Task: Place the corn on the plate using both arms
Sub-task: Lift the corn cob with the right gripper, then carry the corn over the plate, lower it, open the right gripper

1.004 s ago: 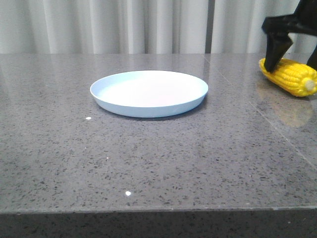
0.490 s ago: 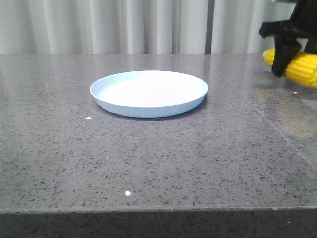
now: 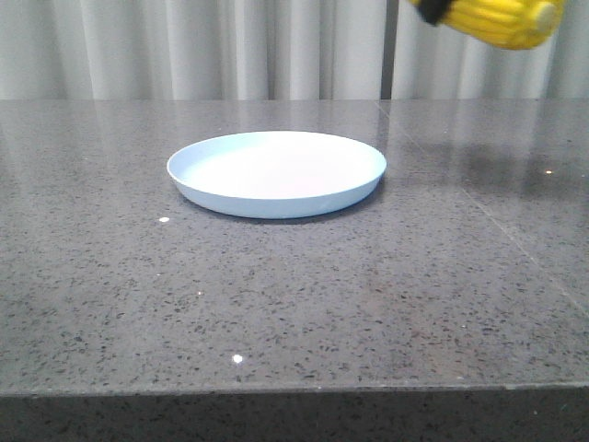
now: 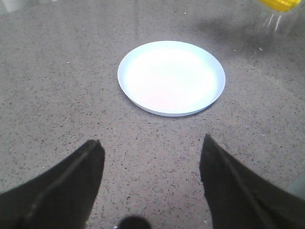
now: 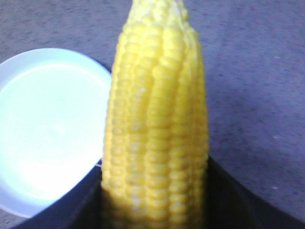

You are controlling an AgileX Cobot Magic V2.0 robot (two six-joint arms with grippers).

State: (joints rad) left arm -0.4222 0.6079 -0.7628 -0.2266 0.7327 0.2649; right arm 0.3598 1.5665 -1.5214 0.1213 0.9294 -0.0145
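While the corn (image 3: 497,20) is carried high above the worktop's (image 3: 294,304) far right part, it is clamped between the dark fingers (image 5: 233,200) of the right claw (image 5: 155,210), kernels upward in the right wrist view. Nothing is held by the plate (image 3: 276,172), set near the worktop's middle toward the far edge. Bare grey stone is seen all around it. The left claw (image 4: 151,162) is spread wide, gripping nothing, above the near side.
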